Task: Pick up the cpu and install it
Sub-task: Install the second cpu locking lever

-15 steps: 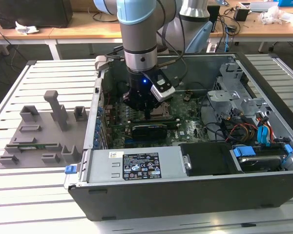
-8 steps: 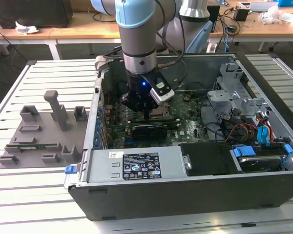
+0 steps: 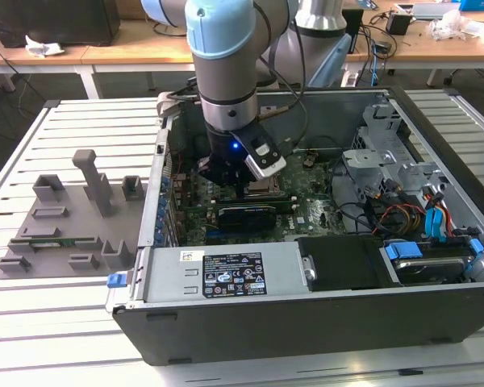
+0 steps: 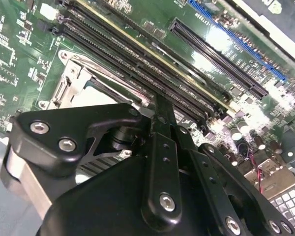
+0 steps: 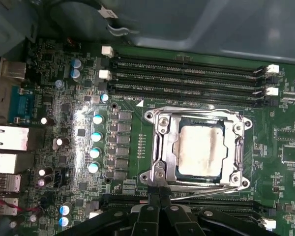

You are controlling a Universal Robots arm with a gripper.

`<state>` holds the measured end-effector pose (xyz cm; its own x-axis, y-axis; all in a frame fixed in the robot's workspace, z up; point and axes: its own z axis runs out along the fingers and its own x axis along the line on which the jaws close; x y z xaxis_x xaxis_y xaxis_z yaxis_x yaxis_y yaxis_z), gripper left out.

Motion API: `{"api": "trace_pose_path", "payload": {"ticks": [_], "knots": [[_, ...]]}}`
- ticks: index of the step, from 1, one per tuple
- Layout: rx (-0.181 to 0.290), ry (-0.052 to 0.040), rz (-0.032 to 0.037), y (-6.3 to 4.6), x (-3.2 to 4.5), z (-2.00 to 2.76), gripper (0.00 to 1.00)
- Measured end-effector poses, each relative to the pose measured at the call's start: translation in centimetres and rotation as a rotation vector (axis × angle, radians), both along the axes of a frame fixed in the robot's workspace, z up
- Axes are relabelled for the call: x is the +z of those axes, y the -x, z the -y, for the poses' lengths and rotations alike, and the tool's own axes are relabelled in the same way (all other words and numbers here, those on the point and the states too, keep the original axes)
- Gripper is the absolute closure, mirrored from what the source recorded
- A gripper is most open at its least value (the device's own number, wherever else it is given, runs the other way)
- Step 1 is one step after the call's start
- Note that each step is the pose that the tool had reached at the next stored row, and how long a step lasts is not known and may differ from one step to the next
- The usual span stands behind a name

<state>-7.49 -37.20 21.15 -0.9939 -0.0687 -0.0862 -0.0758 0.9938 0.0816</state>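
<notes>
Here the socket [image 5: 196, 149] is partly hidden by the gripper [image 5: 159, 196] in the second wrist view. In the first wrist view, the cpu [image 5: 201, 150] is seen seated in the socket frame, and the fingers [image 5: 160, 192] are pressed together, empty, at its edge.

In the first wrist view we see the cpu [image 5: 200, 150], a small flat square chip with a dull silvery-grey metal top plate and a thin darker rim, lying flat, right of the frame's centre. It sits inside the square metal socket frame [image 5: 160, 147] on the green motherboard [image 5: 64, 113], level, its top smudged.
</notes>
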Motion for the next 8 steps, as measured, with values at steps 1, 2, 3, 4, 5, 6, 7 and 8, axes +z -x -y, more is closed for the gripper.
{"api": "trace_pose_path", "payload": {"ticks": [1, 2, 3, 4, 5, 6, 7, 8], "knots": [[0.0, -0.0083, 0.0, 0.01, -0.01, 0.13, 0.89], [0.0, -0.0199, 0.0, 0.01, -0.01, 0.29, 0.89], [0.0, -0.0305, 0.0, 0.01, -0.02, 0.41, 0.89], [0.0, -0.0482, 0.0, 0.01, -0.03, 0.58, 0.89], [0.0, -0.0623, 0.0, 0.02, -0.04, 0.65, 0.89], [0.0, -0.0726, 0.0, 0.04, -0.06, 0.69, 0.89], [0.0, -0.0841, 0.0001, 0.06, -0.09, 0.73, 0.89], [-0.001, -0.0879, 0.0001, 0.07, -0.11, 0.76, 0.89]]}}
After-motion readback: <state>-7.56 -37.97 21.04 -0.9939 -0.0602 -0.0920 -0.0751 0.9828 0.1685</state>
